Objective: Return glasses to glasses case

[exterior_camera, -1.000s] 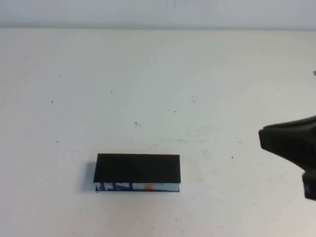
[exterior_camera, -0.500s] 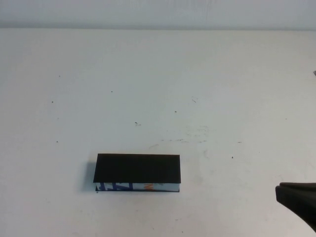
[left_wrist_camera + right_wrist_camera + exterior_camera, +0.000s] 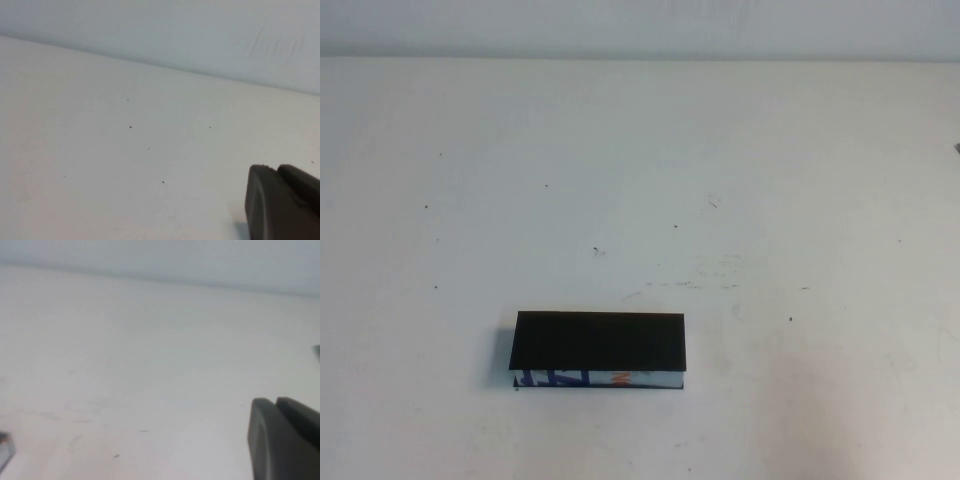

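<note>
The glasses case (image 3: 599, 348) lies shut on the white table, left of middle and near the front edge. Its lid is black and its front side is printed blue, white and orange. The glasses are out of view. Neither gripper shows in the high view. In the left wrist view my left gripper (image 3: 272, 168) hangs over bare table with its dark fingers pressed together and nothing between them. In the right wrist view my right gripper (image 3: 274, 400) is likewise shut and empty over bare table.
The white table (image 3: 720, 180) carries small dark specks and faint scuff marks. A small dark object (image 3: 957, 148) peeks in at the right edge of the high view. A pale wall runs along the back.
My right gripper, which was in the high view at the right edge, has moved down toward the front right and out of that view. The case has not moved.
</note>
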